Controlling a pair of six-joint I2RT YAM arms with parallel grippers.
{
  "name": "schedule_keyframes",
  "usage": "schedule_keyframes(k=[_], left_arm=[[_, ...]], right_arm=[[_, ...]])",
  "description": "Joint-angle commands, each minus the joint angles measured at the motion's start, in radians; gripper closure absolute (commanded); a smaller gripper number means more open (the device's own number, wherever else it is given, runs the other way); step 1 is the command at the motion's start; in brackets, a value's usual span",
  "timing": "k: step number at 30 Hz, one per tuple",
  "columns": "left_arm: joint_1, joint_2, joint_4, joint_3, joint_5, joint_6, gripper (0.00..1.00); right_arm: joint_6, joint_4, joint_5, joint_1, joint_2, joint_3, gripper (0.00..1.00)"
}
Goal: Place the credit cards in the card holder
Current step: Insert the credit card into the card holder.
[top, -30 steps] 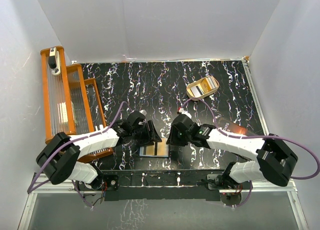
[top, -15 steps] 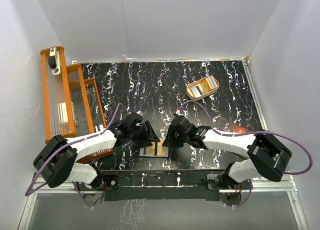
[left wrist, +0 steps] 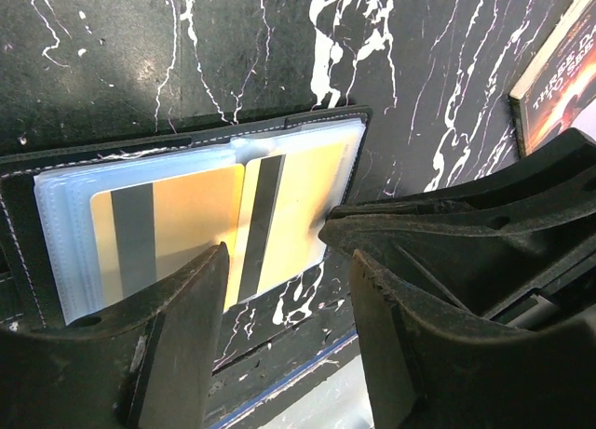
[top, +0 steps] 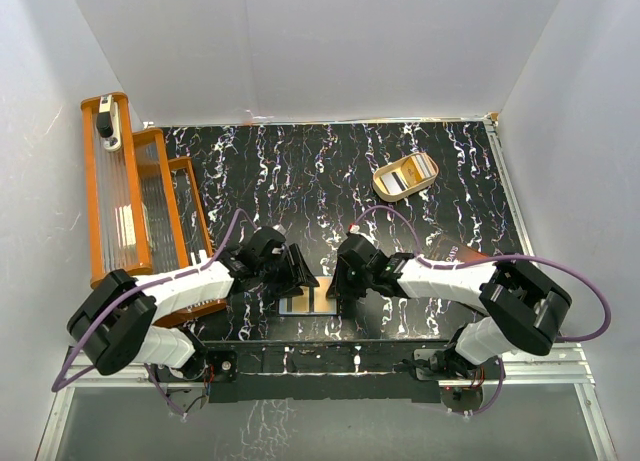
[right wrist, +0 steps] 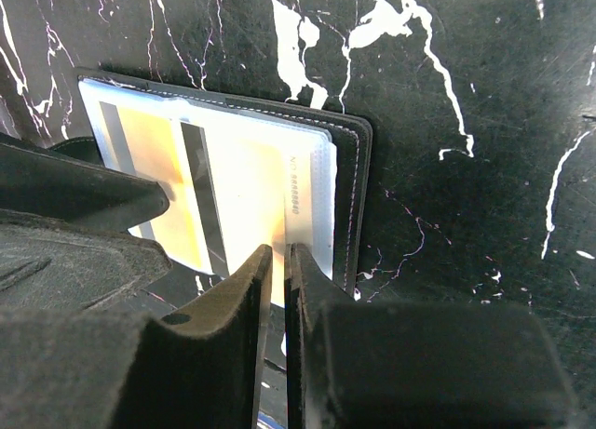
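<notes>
The black card holder (top: 310, 302) lies open near the table's front edge, between both grippers. Its clear sleeves (left wrist: 65, 206) hold a gold-orange card (left wrist: 186, 224) with a dark stripe. A second gold-orange card (left wrist: 298, 206) overlaps it and also shows in the right wrist view (right wrist: 242, 187). My left gripper (left wrist: 284, 289) is open and empty, straddling the holder's near edge (top: 297, 271). My right gripper (right wrist: 279, 261) is shut, its tips on the second card's edge (top: 343, 284). More cards (top: 398, 178) lie in the tan tray.
The tan oval tray (top: 405, 175) sits at the back right. A dark book with pale lettering (top: 462, 253) lies under the right arm and shows in the left wrist view (left wrist: 559, 75). An orange rack (top: 130, 201) stands along the left side.
My right gripper has moved left onto the card holder's right side. My left gripper has shifted slightly and stays over the holder.
</notes>
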Motion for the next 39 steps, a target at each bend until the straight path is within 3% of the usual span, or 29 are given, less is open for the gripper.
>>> schedule_keyframes(k=[1,32,39], left_arm=[[0.006,0.016,0.007,-0.009,0.0,0.013,0.47],[0.006,0.075,0.24,-0.062,0.085,-0.075,0.48],[0.006,0.007,0.156,-0.046,0.069,-0.046,0.47]], right_arm=[[-0.002,-0.045,0.059,0.005,0.013,-0.027,0.89],[-0.009,-0.039,0.067,0.006,-0.016,-0.033,0.86],[-0.083,-0.155,0.148,0.004,-0.085,0.043,0.78]])
